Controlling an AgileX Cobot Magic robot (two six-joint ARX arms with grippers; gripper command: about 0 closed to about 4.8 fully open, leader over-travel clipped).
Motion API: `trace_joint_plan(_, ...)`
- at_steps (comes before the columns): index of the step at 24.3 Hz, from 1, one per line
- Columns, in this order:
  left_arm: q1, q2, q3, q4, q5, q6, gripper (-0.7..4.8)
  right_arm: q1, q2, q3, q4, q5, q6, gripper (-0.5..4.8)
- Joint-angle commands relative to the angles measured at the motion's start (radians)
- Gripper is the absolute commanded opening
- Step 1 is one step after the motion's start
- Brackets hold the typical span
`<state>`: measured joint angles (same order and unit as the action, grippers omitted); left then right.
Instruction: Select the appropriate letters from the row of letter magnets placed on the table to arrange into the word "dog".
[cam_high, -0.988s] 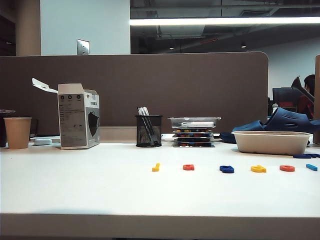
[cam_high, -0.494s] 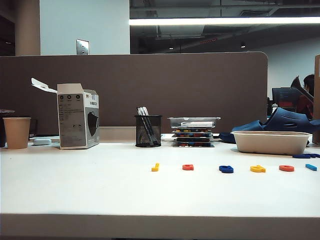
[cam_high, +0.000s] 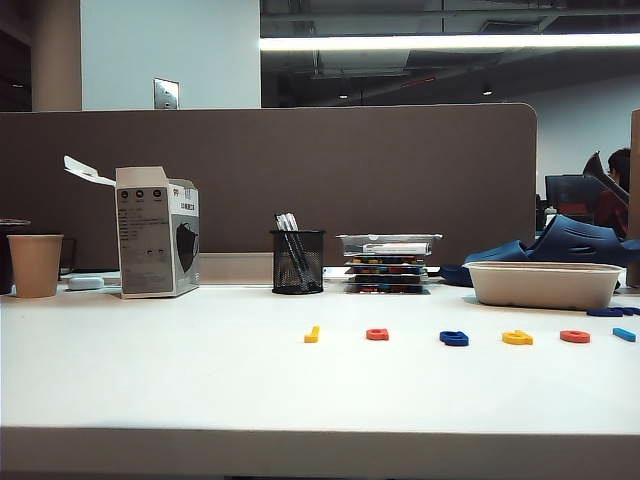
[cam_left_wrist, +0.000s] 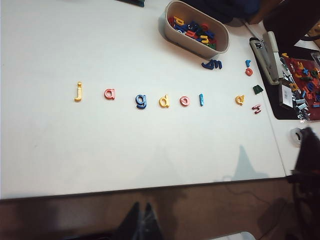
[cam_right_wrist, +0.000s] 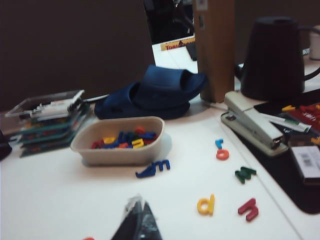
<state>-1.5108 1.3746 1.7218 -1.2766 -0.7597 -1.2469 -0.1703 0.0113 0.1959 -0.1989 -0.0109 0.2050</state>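
**Six letters in a row, both grippers pinched shut and clear of them**

The row of letter magnets (cam_left_wrist: 140, 98) lies along the white table (cam_left_wrist: 100, 150), reading j, a, g, d, o, l in the left wrist view; the yellow "j" (cam_left_wrist: 78, 92) is at one end and the light blue "l" (cam_left_wrist: 201, 99) at the other; the small red "a" (cam_left_wrist: 109, 94) sits next to the "j". The three wanted letters stand side by side in the middle of the row: the dark blue "g" (cam_left_wrist: 141, 101), the yellow "d" (cam_left_wrist: 164, 102) and the red "o" (cam_left_wrist: 185, 101), each apart from its neighbours.

The left gripper (cam_left_wrist: 141, 220) hangs off the near edge of the table, well apart from the row, its dark fingers pressed together with nothing between them; the right gripper (cam_right_wrist: 137, 220) shows low in its own wrist view, fingers likewise closed to a point and empty, above the table near a beige tub (cam_right_wrist: 120, 152) full of spare letters. Neither gripper appears in the exterior view.

Loose letters lie past the row's end, among them a second yellow letter (cam_right_wrist: 206, 205) and a dark blue "m" (cam_right_wrist: 154, 169) just beside the tub; a grey stapler (cam_right_wrist: 252, 125) rests at the table's edge. In the exterior view a mesh pen cup (cam_high: 297, 261), a paper cup (cam_high: 35, 265) and an open carton (cam_high: 155, 232) stand along the back.
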Motion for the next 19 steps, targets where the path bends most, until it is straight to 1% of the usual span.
trace_joint_plan(1, -0.001, -0.001, 0.002, -0.001, -0.004, 0.005, -0.05, 0.002, 0.034, 0.085, -0.062, 0.011, 0.004, -0.06)
trace_joint_plan(3, -0.001, -0.001, 0.002, -0.001, -0.004, 0.005, -0.05, 0.002, 0.076, 0.15, -0.106, 0.008, 0.004, -0.06)
trace_joint_plan(4, -0.001, -0.001, 0.002, -0.001, -0.003, 0.005, -0.05, 0.002, 0.126, 0.222, -0.159, 0.006, 0.003, -0.06)
trace_joint_plan(6, -0.001, -0.001, 0.002, -0.001, -0.003, 0.005, -0.05, 0.002, 0.209, 0.33, -0.222, -0.033, -0.014, -0.06)
trace_joint_plan(11, -0.001, -0.001, 0.002, -0.001, -0.003, 0.005, -0.05, 0.002, 0.37, 0.501, -0.332, -0.118, -0.027, -0.06)
trace_joint_plan(15, -0.001, -0.001, 0.002, -0.001, -0.003, 0.005, -0.05, 0.003, 0.509, 0.602, -0.4, -0.152, -0.027, -0.06)
trace_joint_plan(16, -0.001, -0.001, 0.002, -0.001, -0.003, 0.005, -0.05, 0.003, 0.573, 0.641, -0.412, -0.186, -0.027, -0.06)
trace_joint_plan(19, -0.001, -0.001, 0.002, -0.001, -0.003, 0.005, -0.05, 0.003, 0.669, 0.69, -0.41, -0.279, -0.026, -0.06)
